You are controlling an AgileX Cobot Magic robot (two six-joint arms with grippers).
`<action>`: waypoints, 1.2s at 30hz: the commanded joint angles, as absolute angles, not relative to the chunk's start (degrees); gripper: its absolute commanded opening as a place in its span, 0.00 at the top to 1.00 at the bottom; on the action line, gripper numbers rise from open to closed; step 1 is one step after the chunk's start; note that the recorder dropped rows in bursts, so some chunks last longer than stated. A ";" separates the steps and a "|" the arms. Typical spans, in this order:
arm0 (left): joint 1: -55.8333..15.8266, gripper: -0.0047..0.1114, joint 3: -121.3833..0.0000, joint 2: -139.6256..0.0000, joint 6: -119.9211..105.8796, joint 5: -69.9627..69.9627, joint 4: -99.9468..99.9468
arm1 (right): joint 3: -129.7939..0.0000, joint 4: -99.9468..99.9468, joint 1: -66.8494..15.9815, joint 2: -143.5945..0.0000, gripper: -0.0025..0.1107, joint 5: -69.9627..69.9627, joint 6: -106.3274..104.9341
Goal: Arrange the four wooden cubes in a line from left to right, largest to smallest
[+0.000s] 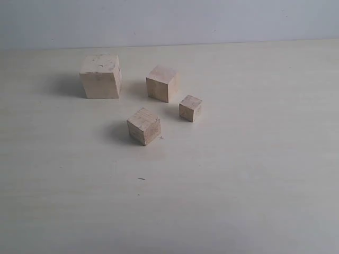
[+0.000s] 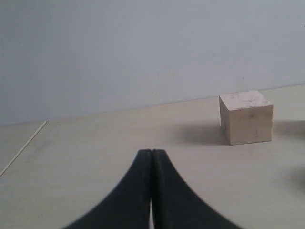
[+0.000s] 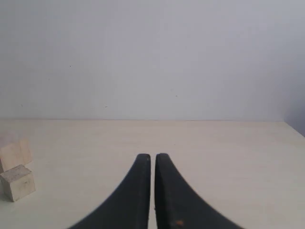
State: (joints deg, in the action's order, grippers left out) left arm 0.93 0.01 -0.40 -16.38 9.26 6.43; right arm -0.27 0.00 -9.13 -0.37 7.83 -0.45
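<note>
Four pale wooden cubes stand apart on the table in the exterior view. The largest cube (image 1: 100,76) is at the back left, a mid-sized cube (image 1: 162,83) is right of it, the smallest cube (image 1: 190,108) sits further right, and another mid-sized cube (image 1: 143,126) stands nearest the front. Neither arm shows in the exterior view. My left gripper (image 2: 152,151) is shut and empty, with the largest cube (image 2: 246,117) ahead of it, well apart. My right gripper (image 3: 153,155) is shut on nothing; the smallest cube (image 3: 18,182) and a bigger cube (image 3: 15,152) lie far off to one side.
The light table (image 1: 238,174) runs back to a pale wall (image 1: 212,21). A small dark mark (image 1: 141,179) lies on the table in front of the cubes. A table edge (image 2: 24,145) shows in the left wrist view.
</note>
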 commanded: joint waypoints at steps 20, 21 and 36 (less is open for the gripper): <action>1.04 0.96 0.00 0.00 -16.51 9.30 6.52 | 0.00 0.00 -8.73 0.00 0.94 7.61 -0.46; 1.04 0.96 0.00 0.00 -16.51 9.30 6.52 | 0.00 0.00 -8.73 0.00 0.94 7.61 -0.46; 1.04 0.96 0.00 0.00 -16.51 9.30 6.52 | 0.00 0.00 -8.73 0.00 0.94 5.45 0.85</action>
